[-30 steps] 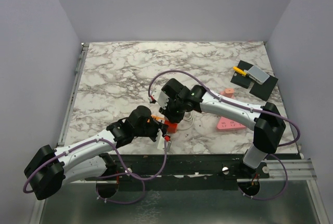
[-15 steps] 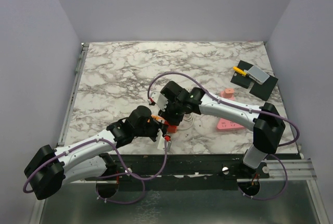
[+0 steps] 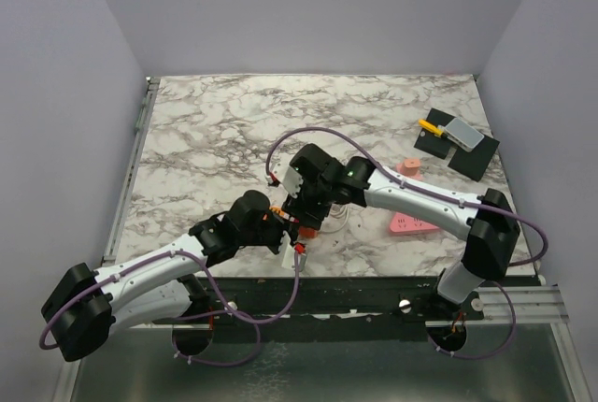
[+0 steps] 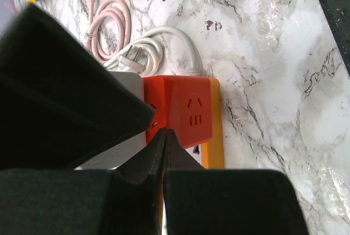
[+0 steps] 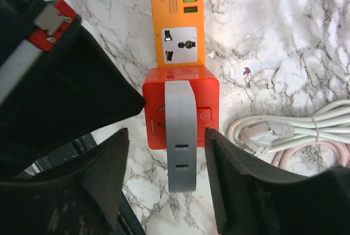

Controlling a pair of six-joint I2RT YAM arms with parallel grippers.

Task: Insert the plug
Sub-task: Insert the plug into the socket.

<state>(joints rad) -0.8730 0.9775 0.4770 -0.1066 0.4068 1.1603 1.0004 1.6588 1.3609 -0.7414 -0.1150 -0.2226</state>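
A grey plug (image 5: 181, 136) stands in the top face of a red cube socket (image 5: 158, 116), which sits at the end of an orange power strip (image 5: 176, 22). My right gripper (image 5: 165, 153) is open, one finger on each side of the grey plug with a gap on both sides. My left gripper (image 4: 165, 135) is shut with nothing between its fingers. Its tips rest against the side of the red cube (image 4: 188, 112). From above, both grippers meet at the cube (image 3: 306, 228) near the table's front edge, the left gripper (image 3: 279, 223) on its left and the right gripper (image 3: 308, 212) over it.
A coiled white cable (image 5: 295, 128) lies just right of the cube, with a pink cable (image 4: 108, 24) beside it. A pink power strip (image 3: 413, 225) lies further right. A black pad with a grey block (image 3: 462, 136) sits at the back right. The table's front edge is close.
My right gripper has opened and let go of the grey plug, which stays standing in the red cube. The left gripper has not moved.
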